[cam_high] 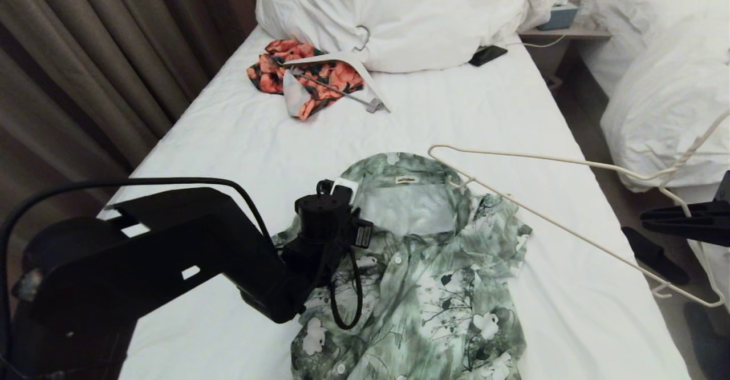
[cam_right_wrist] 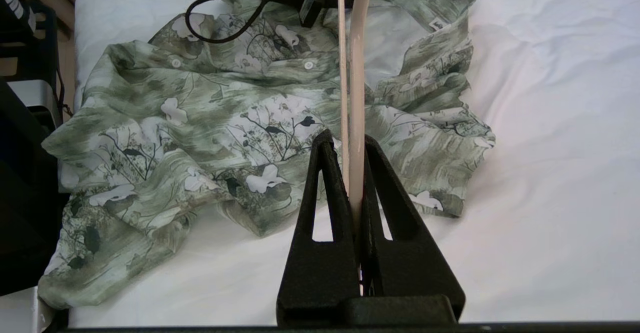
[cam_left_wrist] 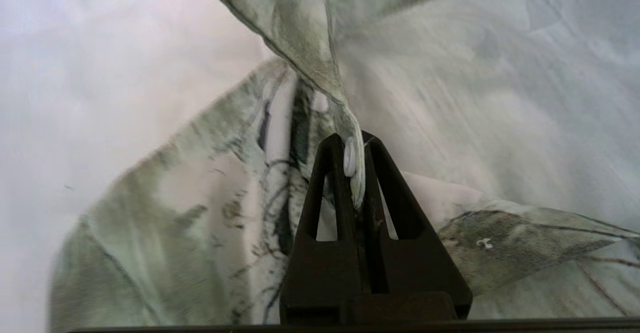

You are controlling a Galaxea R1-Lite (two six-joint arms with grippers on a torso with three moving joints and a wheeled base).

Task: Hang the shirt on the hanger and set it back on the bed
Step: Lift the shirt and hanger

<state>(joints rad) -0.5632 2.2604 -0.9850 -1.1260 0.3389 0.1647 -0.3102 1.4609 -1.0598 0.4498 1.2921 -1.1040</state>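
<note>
The left gripper [cam_left_wrist: 354,160] pinches the green leafy shirt [cam_high: 433,271] at its left front edge on the bed [cam_high: 239,134]. The right gripper [cam_right_wrist: 354,173], fingers closed on the cream hanger [cam_high: 564,229], holds it above the bed's right edge.

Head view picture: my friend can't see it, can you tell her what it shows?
A green leafy shirt lies on a white bed. The left gripper pinches its front edge, while the right gripper holds a thin cream hanger beside it. An orange garment lies near the pillows.
</note>
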